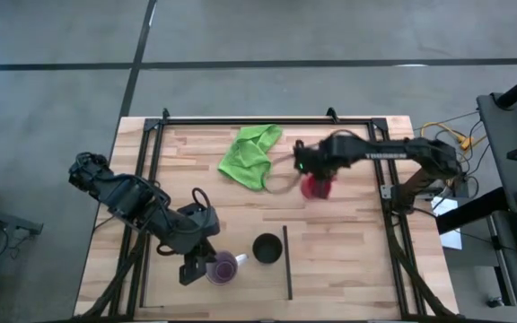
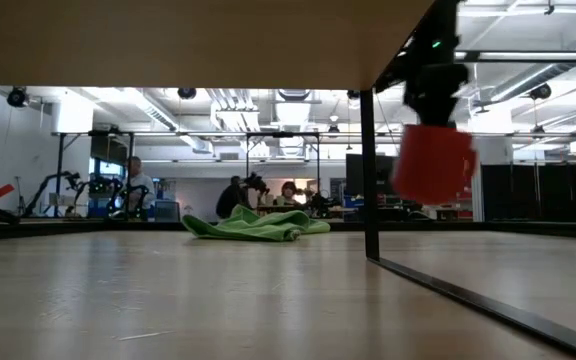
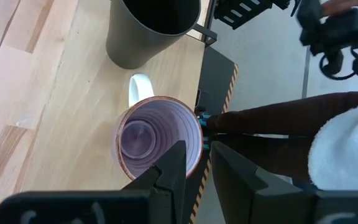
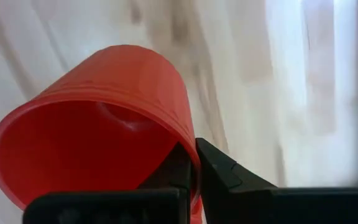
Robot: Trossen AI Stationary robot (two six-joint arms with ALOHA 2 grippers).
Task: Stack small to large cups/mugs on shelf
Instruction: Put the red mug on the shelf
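The red mug is gripped by its rim in the right gripper, lifted above mid-table; the left gripper hovers over the purple cup beside the black cup — the mug should be kept level and carried slowly.

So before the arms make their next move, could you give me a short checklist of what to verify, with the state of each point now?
1. Right gripper holds the red mug: ok, jaws pinch its rim wall.
2. Red mug is clear of the table: ok, the low view shows it hanging in the air.
3. Left gripper holds the purple cup: no, jaws are part open above it.
4. Purple cup is upright: ok, its opening faces up beside the black cup.
5. Black cup stands free for stacking: ok, upright and untouched.
6. Green cloth is out of the red mug's path: cannot tell, it lies close beside the mug.
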